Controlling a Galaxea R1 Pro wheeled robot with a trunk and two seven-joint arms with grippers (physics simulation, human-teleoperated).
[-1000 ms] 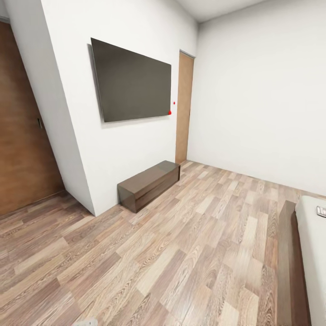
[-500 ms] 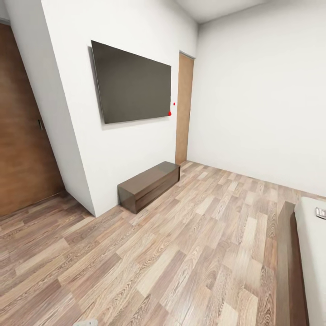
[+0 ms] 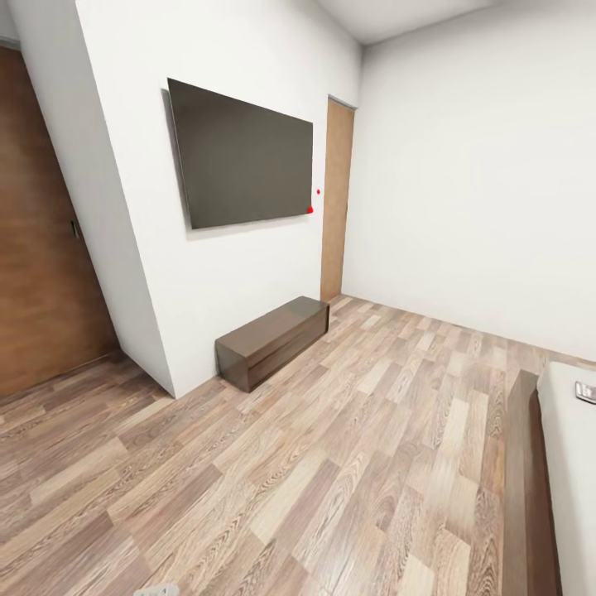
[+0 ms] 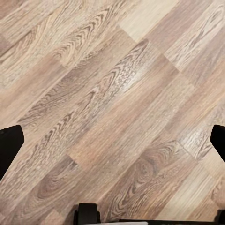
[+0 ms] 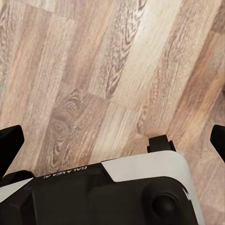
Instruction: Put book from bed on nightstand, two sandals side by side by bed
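The bed enters the head view at the far right, with a pale mattress on a dark brown frame. A small flat thing lies on the mattress, cut by the picture's edge; I cannot tell whether it is the book. The sandals and the nightstand are out of view. My left gripper hangs open over bare wood-plank floor, with nothing between its black fingertips. My right gripper is open too, above the floor and part of my own base.
A low brown cabinet stands against the white wall under a dark wall-mounted screen. A narrow wooden door is in the far corner, and a wide brown door is at the left. Wood-plank floor stretches between cabinet and bed.
The whole head view has shifted slightly: the screen and cabinet sit a little lower and the bed edge is further left, so the camera has moved. Nothing in the room has moved.
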